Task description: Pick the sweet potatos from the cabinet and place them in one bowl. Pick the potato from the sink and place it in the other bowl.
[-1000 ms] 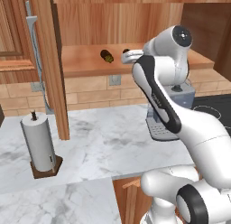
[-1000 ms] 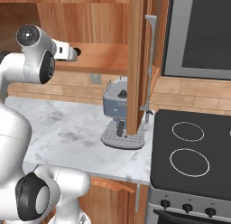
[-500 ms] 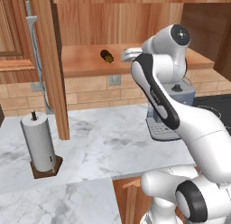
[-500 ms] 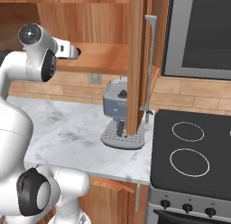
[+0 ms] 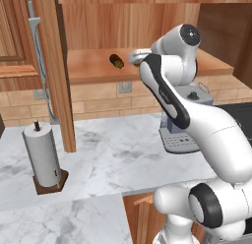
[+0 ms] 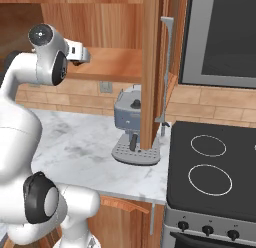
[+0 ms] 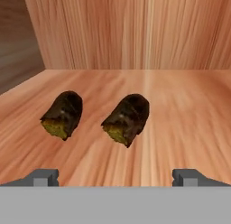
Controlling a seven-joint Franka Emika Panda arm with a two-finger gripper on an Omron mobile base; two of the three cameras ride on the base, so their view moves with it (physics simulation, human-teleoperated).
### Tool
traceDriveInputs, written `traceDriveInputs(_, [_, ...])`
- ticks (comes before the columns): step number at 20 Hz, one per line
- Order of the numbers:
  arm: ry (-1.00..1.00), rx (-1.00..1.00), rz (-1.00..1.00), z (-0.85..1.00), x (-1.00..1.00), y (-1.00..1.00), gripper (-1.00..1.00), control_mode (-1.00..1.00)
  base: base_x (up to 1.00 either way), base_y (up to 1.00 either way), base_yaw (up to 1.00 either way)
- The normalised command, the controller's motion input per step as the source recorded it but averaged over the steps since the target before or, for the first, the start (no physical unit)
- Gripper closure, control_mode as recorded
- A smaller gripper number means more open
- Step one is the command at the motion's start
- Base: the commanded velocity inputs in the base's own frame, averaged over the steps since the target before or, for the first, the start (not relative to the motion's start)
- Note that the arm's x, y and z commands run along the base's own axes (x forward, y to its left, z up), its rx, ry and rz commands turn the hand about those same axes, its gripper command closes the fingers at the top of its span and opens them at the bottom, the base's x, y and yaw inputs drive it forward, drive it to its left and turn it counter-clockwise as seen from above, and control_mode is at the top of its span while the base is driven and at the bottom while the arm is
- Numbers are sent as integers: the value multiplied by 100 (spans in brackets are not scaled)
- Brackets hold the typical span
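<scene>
Two sweet potatos, dark olive-brown, lie side by side on the cabinet shelf (image 7: 185,110): one (image 7: 63,114) to the left, the other (image 7: 127,118) near the middle. My gripper (image 7: 115,178) stands open just short of them, and the middle tuber lies between the lines of its two fingertips (image 7: 43,177). In the left base view one sweet potato (image 5: 116,61) lies on the cabinet shelf (image 5: 88,71), with my gripper (image 5: 134,57) right beside it at shelf height. From the right, my gripper (image 6: 80,56) reaches in over the cabinet shelf (image 6: 115,62).
An open cabinet door (image 5: 54,66) (image 6: 152,67) hangs over the marble counter (image 5: 113,149). A paper towel holder (image 5: 43,159) stands at the left. A grey coffee machine (image 6: 131,127) sits below the shelf. A black stove (image 6: 210,167) is at the right.
My hand has crept a little further over the shelf toward the sweet potatos. The jaws have stayed open.
</scene>
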Motion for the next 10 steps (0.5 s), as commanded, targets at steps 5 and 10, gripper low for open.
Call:
traceDriveInputs(5, [0,0,0,0,35,0,-100,-100,0,0,0])
traceDriveInputs(10, [3,0,0,4,18,0,-100,-100,0,0,0])
